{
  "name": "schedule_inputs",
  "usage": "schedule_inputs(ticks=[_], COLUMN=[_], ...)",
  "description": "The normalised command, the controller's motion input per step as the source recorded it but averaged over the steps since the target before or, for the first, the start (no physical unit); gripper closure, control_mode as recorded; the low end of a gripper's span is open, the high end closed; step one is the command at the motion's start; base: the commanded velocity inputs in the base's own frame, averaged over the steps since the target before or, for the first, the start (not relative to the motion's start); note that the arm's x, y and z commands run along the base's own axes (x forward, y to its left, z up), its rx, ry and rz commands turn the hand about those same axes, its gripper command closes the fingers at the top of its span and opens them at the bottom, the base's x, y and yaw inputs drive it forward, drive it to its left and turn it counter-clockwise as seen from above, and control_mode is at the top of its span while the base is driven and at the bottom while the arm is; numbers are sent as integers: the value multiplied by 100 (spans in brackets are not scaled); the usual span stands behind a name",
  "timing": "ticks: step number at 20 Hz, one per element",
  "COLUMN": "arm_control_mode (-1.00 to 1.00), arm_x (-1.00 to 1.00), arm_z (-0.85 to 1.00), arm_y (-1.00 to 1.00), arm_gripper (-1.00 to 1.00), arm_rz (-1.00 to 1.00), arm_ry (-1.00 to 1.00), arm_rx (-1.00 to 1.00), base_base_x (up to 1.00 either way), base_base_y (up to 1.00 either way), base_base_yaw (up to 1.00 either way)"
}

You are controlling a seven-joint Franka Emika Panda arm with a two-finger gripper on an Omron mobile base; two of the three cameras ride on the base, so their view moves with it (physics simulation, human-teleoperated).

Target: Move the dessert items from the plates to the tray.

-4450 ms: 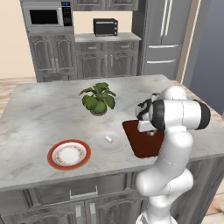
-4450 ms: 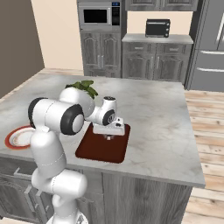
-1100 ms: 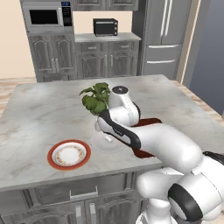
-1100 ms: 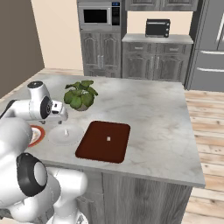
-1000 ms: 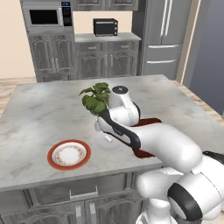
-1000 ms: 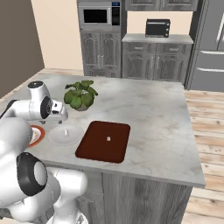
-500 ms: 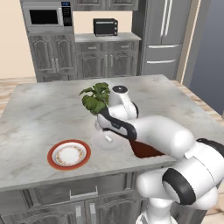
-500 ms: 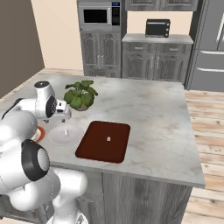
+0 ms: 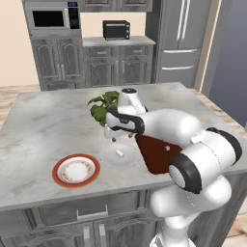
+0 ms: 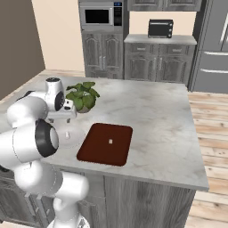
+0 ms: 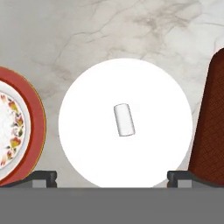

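The plain white plate (image 11: 87, 131) lies right under my hand, with a short white cylinder dessert item (image 11: 124, 119) lying on its middle. My gripper (image 11: 111, 177) hovers above it, open, its fingertips (image 11: 41, 177) wide apart and holding nothing. From the left base the gripper (image 9: 118, 138) hangs just over the white plate (image 9: 108, 161) and the cylinder (image 9: 119, 153). The dark red-brown tray (image 10: 100, 151) lies to the right of that plate and carries a small pale morsel (image 10: 110, 141). The orange-rimmed plate (image 9: 60, 176) lies to the left with nothing on it.
A potted green plant (image 9: 102, 107) stands just behind the white plate, close to my hand. The marble island counter (image 10: 156, 120) has free room right of the tray. Cabinets, a microwave and a toaster oven stand along the far wall.
My gripper left the spot above the tray and swung left over the white plate; in the last second the elbow rose and the hand rose slightly. The jaws stayed open.
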Motion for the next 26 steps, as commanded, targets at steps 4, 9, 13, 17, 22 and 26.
schedule_inputs(ticks=[4, 9, 13, 17, 22, 26], arm_control_mode=[-100, -100, -100, -100, -100, -100], arm_x=[26, 5, 5, 14, 2, 5], arm_z=[-30, -39, -31, -17, -13, -5], arm_y=[0, 0, 0, 0, -1, 0], arm_gripper=[-100, -100, -100, -100, -100, -100], arm_rz=[5, 3, 3, 0, 0, 0], arm_ry=[6, -6, -7, 0, -1, 0], arm_rx=[-1, -1, 0, 0, 0, 0], base_base_x=[0, 0, 0, 0, 0, 0], base_base_y=[0, 0, 0, 0, 0, 0], base_base_yaw=[0, 0, 0, 0, 0, 0])
